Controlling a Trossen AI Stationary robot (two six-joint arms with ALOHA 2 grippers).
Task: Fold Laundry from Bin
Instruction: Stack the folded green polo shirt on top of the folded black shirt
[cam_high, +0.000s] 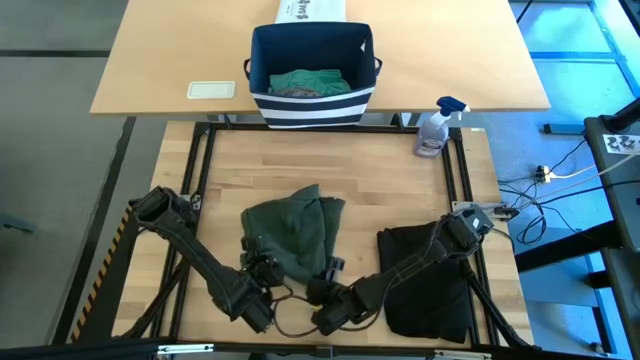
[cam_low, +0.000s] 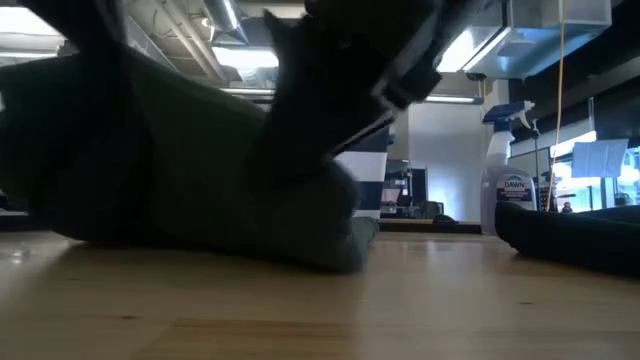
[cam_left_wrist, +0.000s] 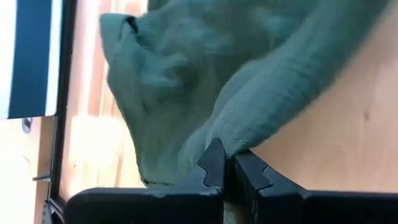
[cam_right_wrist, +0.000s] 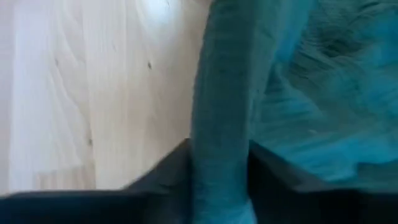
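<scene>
Dark green garment (cam_high: 295, 235) crumpled and partly lifted near the middle of the wooden table (cam_high: 330, 165), toward its near edge, with both arms working its near hem. The left gripper (cam_left_wrist: 225, 167) is clamped shut on a rolled edge of the cloth; the right gripper (cam_right_wrist: 219, 163) has a thick fold of the same cloth standing between its fingers, which are closing around it, though whether the grip is firm cannot be told. To do this step well, both holds should probably be secure before any further lift, and the two grippers then drawn apart evenly so the hem comes taut rather than bunched. A black garment (cam_high: 425, 280) lies flat by the table's right near corner, just beside the right arm. The bin (cam_high: 310, 75) stands on the lighter table beyond the far edge, with teal-green laundry (cam_high: 308, 82) inside it. A spray bottle (cam_high: 436, 128) stands at the far right corner. The low view shows ceiling lights and windows behind the table.
</scene>
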